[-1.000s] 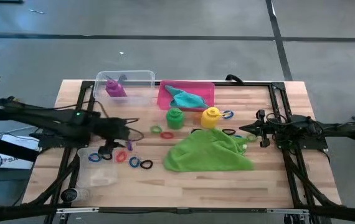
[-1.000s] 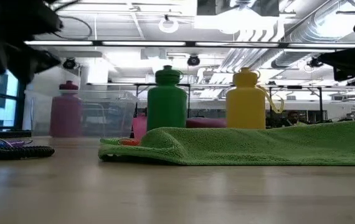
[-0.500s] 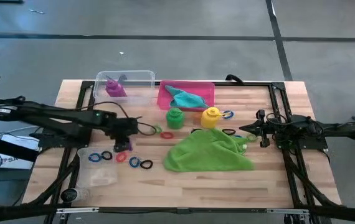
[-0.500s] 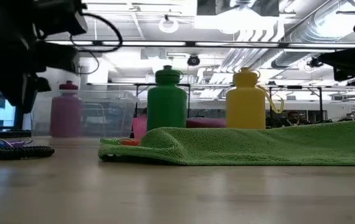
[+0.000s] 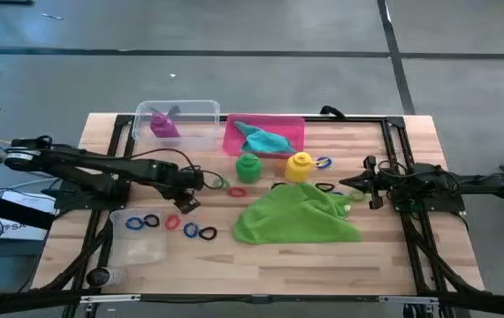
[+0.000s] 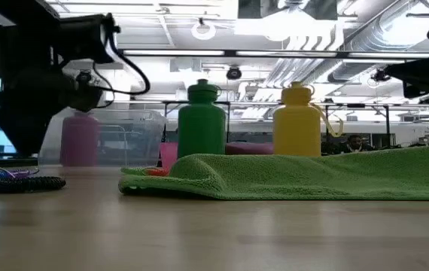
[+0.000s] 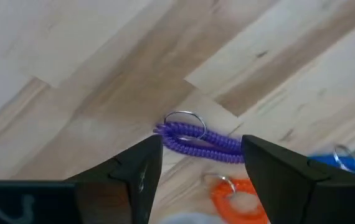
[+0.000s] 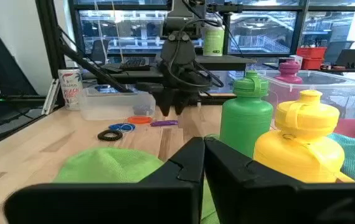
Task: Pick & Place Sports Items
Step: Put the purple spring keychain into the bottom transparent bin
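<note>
A clear tub (image 5: 194,119) at eleven o'clock on the wooden table (image 5: 261,265) holds a purple bottle (image 5: 164,124); beside it, a pink tray (image 5: 234,139) at twelve o'clock carries a teal cloth (image 5: 265,140). A second clear tub (image 5: 141,249) at eight o'clock holds a blue ring and a black ring. Green bottle (image 5: 248,165) and yellow bottle (image 5: 299,164) stand upright near the table's centre, just above a large green cloth (image 5: 298,216). The left gripper (image 5: 186,201) reaches in from nine o'clock, tilted down with fingers spread above a purple coil ring (image 7: 201,138), not touching it, among blue, red and black rings (image 5: 171,223). The right gripper (image 5: 351,185) hangs at three o'clock near the cloth's edge, fingers pressed together, holding nothing.
</note>
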### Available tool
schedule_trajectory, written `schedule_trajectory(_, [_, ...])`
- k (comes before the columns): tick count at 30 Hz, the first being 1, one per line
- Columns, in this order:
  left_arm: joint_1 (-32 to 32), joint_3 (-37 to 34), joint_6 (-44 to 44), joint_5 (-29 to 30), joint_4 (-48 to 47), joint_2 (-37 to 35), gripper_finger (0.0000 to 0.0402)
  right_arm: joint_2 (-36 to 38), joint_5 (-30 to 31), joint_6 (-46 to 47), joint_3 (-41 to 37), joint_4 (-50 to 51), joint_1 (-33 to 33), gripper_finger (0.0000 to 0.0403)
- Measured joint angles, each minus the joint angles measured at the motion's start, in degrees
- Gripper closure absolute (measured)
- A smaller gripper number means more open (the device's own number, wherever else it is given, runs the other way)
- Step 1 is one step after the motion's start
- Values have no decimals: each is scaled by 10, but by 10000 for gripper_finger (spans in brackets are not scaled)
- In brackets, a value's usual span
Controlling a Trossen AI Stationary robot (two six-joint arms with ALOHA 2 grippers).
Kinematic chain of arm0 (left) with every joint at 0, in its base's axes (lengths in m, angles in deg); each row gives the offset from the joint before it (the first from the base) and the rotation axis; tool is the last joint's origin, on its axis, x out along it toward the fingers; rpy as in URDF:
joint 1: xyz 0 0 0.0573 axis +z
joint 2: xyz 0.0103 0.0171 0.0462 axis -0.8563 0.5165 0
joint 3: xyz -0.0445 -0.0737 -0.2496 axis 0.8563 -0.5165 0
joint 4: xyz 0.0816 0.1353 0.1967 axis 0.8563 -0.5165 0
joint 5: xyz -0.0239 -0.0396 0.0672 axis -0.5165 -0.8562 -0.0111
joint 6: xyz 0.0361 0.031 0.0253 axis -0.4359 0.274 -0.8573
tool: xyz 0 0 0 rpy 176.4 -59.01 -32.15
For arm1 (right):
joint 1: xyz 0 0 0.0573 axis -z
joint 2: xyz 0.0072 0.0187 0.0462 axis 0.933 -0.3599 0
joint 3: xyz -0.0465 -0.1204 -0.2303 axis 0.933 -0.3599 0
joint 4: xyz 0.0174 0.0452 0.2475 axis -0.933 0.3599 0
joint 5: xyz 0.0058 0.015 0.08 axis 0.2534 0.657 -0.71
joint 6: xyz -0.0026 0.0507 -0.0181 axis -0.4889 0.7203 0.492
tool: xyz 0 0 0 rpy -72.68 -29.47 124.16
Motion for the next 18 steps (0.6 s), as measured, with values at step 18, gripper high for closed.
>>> schedule_trajectory(18, [-17, 0, 79, 40, 12, 58, 225, 0, 0, 0, 0, 0, 0, 403])
